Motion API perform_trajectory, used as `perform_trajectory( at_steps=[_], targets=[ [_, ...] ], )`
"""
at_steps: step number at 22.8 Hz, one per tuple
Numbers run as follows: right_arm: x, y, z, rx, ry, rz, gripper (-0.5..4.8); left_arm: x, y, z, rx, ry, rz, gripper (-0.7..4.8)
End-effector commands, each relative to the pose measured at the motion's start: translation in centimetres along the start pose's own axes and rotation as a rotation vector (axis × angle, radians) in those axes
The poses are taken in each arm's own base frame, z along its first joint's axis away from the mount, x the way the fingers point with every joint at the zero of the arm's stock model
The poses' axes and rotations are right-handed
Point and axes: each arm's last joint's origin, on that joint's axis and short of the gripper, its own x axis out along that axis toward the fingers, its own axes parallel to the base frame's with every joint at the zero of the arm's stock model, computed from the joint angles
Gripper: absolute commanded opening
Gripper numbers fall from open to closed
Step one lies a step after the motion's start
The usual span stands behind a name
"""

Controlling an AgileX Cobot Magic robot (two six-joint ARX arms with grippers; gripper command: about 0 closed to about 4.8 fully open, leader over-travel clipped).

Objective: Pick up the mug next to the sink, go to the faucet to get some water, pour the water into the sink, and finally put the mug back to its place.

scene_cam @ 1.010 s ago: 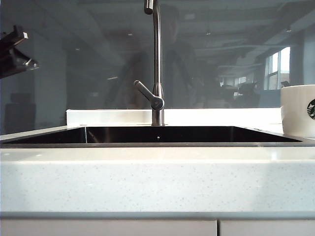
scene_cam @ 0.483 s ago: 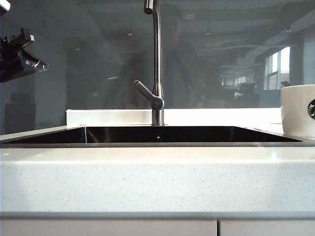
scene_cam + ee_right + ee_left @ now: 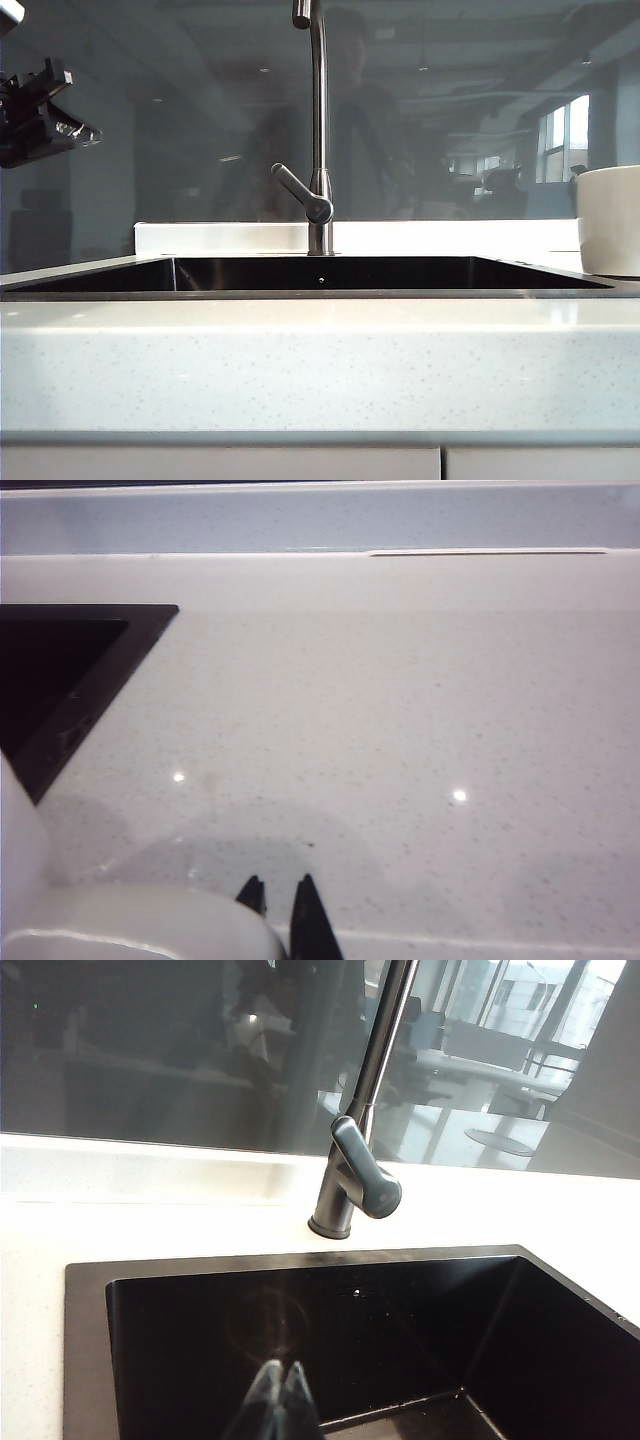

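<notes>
The white ceramic mug [image 3: 609, 221] at the right edge of the exterior view has turned and shifted: its round green-and-black logo, visible before, no longer shows, and its rim sits slightly higher. The left pincer [image 3: 45, 108], high at the left edge, has edged a little further right, jaws shut as before.

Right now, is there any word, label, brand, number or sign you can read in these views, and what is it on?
None can be read.
Mug: only plain white side shows in the exterior view; no logo or lettering visible.
Faucet: bare brushed metal, no marking.
Sink: dark, unmarked.
Left gripper and right gripper: nothing printed on the fingertips shown.
</notes>
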Motion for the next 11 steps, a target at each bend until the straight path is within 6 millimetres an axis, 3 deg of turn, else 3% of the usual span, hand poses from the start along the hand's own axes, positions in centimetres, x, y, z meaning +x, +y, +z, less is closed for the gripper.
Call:
perform_trajectory(
  at_steps=[1,5,7,8,9,10,11],
  targets=[
    [0.2,0.2,1.6,-0.029,-0.108,0.022,-0.01,0.6,0.4,0.1,0.012,-0.006,-0.002,-0.06],
    [1.4,1.6,4.3,-0.009,-0.198,0.101,-0.01,3.9,2.1,-0.2,0.037,0.000,-0.038,-0.06],
    [2.4,3.0,5.7,0.025,-0.219,0.159,-0.01,6.5,3.4,-0.3,0.042,0.000,-0.093,-0.06],
    [2.9,3.8,6.4,0.030,-0.217,0.191,-0.01,8.1,4.2,-0.4,0.046,0.002,-0.134,-0.06],
    [4.1,6.0,8.1,0.028,-0.201,0.257,-0.01,11.0,5.5,-0.8,0.036,0.003,-0.204,-0.03],
    [4.9,8.0,9.8,0.022,-0.183,0.286,-0.01,14.5,6.8,-1.2,-0.022,-0.004,-0.269,0.72],
    [5.3,9.0,10.6,0.018,-0.174,0.289,-0.01,15.9,7.4,-1.2,-0.058,-0.010,-0.295,1.35]
  ],
)
